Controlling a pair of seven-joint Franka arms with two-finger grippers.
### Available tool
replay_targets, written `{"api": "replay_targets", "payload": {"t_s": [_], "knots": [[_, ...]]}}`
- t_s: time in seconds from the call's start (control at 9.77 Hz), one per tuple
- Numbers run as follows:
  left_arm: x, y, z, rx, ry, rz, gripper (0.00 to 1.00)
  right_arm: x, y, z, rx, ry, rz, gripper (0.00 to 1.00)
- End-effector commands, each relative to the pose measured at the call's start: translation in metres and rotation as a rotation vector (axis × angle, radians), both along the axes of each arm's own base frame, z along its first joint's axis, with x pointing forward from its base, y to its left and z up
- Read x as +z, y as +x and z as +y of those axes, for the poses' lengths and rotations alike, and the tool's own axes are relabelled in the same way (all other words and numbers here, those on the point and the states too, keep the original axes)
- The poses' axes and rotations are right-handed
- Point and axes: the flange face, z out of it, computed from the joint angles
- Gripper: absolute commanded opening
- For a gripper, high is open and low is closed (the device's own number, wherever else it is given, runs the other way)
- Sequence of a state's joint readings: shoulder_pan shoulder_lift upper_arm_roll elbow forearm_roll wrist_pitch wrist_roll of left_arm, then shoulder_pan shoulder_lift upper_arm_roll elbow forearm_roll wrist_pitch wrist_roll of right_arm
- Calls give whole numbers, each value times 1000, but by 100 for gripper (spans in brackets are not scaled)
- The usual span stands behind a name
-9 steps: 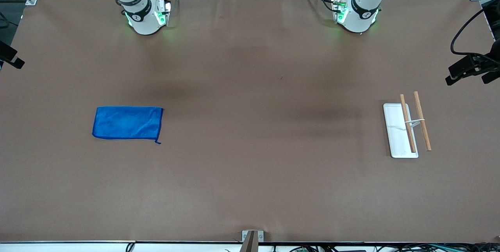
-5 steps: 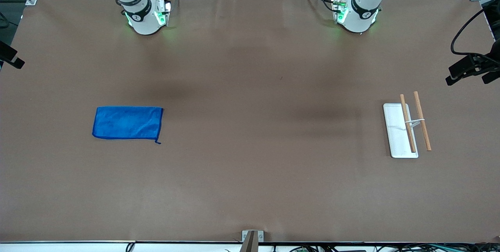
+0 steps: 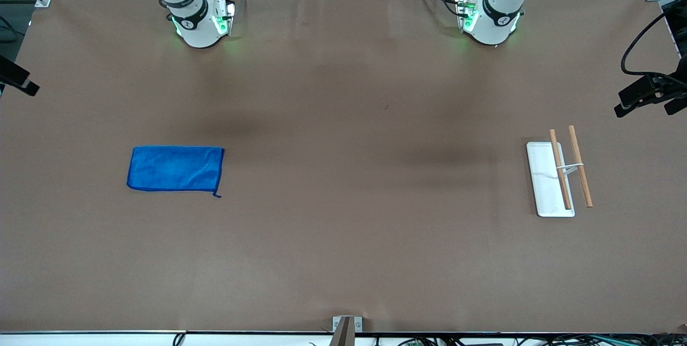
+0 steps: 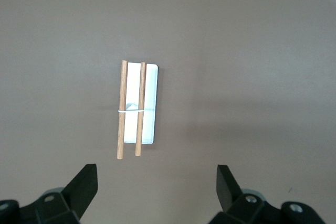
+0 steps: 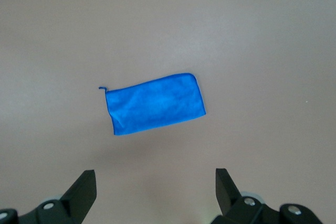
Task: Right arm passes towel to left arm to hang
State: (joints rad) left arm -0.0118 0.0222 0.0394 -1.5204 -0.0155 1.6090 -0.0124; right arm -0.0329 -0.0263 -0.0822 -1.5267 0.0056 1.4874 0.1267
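The bright blue towel lies flat on the brown table toward the right arm's end, with its small loop at the corner nearer the front camera. It also shows in the right wrist view. My right gripper hangs high over the table near the towel, open and empty. The rack, a white base with two wooden rods, stands toward the left arm's end and shows in the left wrist view. My left gripper hangs high over the table near the rack, open and empty. Both grippers show at the side edges of the front view.
The two arm bases stand along the table's edge farthest from the front camera. Black grippers stick in at both ends of the table. A small bracket sits at the front edge.
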Motion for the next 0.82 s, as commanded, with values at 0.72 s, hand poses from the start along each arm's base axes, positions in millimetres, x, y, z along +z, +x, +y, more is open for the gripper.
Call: {"api": "replay_targets", "payload": {"t_s": [0.72], "knots": [[-14, 15, 1, -17, 3, 19, 100, -362, -7, 38, 151, -50, 80, 100]]}}
